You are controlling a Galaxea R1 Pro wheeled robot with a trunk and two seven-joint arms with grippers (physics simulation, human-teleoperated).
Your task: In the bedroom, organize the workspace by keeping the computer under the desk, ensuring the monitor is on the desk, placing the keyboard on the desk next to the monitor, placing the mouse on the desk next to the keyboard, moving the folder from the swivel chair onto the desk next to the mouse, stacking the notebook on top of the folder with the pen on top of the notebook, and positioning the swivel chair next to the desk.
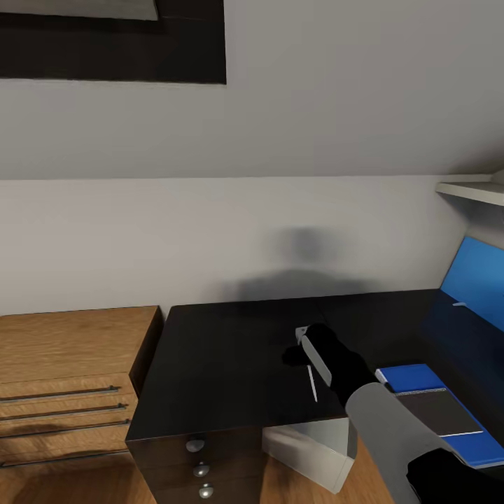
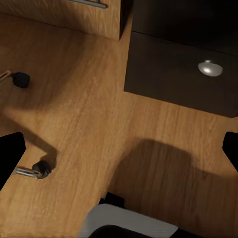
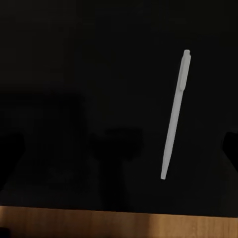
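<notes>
right gripper spread open above thin white pen lying on long black bench, left gripper's state unclear

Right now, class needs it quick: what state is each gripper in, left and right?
Left gripper: open, holding nothing, above the wood floor.
Right gripper: open, empty, above the desk with the pen lying between its fingers.
</notes>
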